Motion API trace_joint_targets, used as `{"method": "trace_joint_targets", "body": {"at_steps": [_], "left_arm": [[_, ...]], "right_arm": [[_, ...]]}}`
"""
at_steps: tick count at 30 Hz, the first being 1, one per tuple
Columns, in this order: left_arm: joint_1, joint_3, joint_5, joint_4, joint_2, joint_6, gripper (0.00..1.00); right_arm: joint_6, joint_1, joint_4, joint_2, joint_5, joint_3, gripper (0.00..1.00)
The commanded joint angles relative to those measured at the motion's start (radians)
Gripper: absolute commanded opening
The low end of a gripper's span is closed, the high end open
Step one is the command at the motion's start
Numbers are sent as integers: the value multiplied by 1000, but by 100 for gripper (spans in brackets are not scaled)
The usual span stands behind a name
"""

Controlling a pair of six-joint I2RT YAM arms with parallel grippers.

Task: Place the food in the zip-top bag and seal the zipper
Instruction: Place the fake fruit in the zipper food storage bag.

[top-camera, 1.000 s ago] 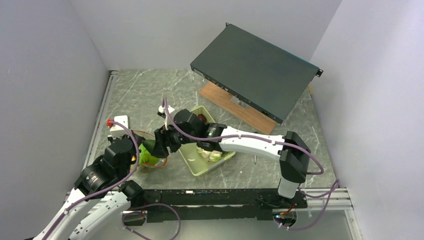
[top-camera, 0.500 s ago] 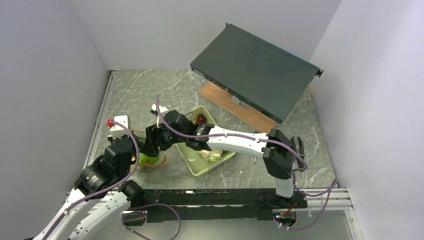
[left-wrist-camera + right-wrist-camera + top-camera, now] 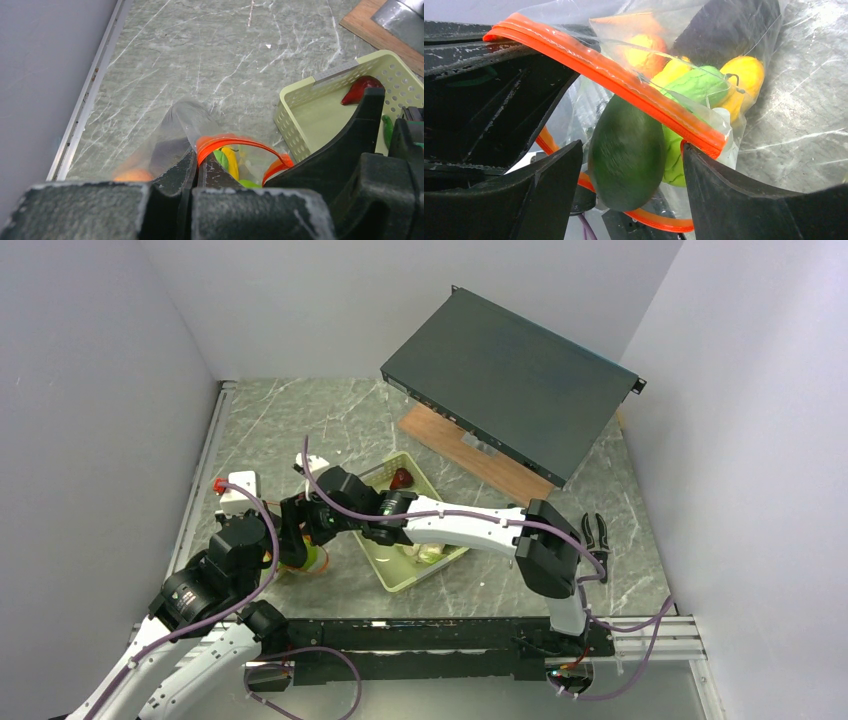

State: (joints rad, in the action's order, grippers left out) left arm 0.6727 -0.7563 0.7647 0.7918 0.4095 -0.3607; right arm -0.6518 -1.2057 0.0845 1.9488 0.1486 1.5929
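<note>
- Grey marbled surface [image 3: 290, 420], walled in white. At the rear a dark equipment case [image 3: 510, 380] leans on a wooden board [image 3: 470, 455], well apart from the work.
- Pale green slatted basket [image 3: 395, 578], centre. It acts as the supply bin and holds a red toy piece [image 3: 401, 478] and at least one pale piece, so loading appears unfinished.
- Right arm, stretched leftward across the basket so that its right hand [image 3: 631, 147] meets the bag mouth head-on. The jaws are spread, with slim gaps showing on both sides of the avocado [image 3: 626, 155]. This reads as released.
- Left hand [image 3: 196, 167], clenched on the rim of the zip-top bag [image 3: 175, 130]. Pinching one lip lifts it, probably so the mouth bows into an open loop for the other arm.
- Zip-top bag, at the left of the surface just beside the basket, its clear film slumped on the marble.
- Zipper [image 3: 624, 85], unsealed. One orange strip crosses above the avocado and the other curves below it.
- Avocado, lodged in the mouth between the two strips, judged only partly inside.
- Pepper [image 3: 694, 87], corn [image 3: 744, 75] and peach [image 3: 644, 52], already inside behind the film.
</note>
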Motion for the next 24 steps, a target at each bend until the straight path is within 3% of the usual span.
{"method": "trace_joint_targets", "body": {"at_steps": [1,12,24], "left_arm": [[-2,-5,12,-27,-9,-1,0],[-2,-6,15,-24,-22,-6,0],[-2,-6,8,-23,-18,-6,0]], "right_arm": [[14,-5,5,-24,-24,59,76],[34,-14,30,-82,-52,18,78],[161,-14,84,-312,-146,-164,73]]}}
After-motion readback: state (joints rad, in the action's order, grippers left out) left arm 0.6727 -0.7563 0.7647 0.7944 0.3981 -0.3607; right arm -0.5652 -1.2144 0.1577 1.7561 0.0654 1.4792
